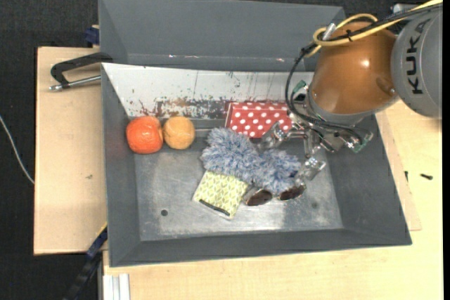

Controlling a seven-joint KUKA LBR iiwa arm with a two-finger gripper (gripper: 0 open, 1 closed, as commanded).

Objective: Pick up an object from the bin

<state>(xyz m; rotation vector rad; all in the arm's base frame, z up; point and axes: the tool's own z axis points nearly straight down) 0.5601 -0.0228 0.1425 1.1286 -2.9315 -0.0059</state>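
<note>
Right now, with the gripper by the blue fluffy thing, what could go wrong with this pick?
1. The gripper stands open at the right end of the blue fluffy thing, which looks soft: it may catch only loose fibres and slip.
2. The sunglasses and red dotted box lie close by; closing might snag or shove them.

My gripper (294,150) hangs above the duster (235,154) in the bin (133,221). Box (254,117) lies behind it, sunglasses (271,194) before, two balls (145,135) left.
</note>
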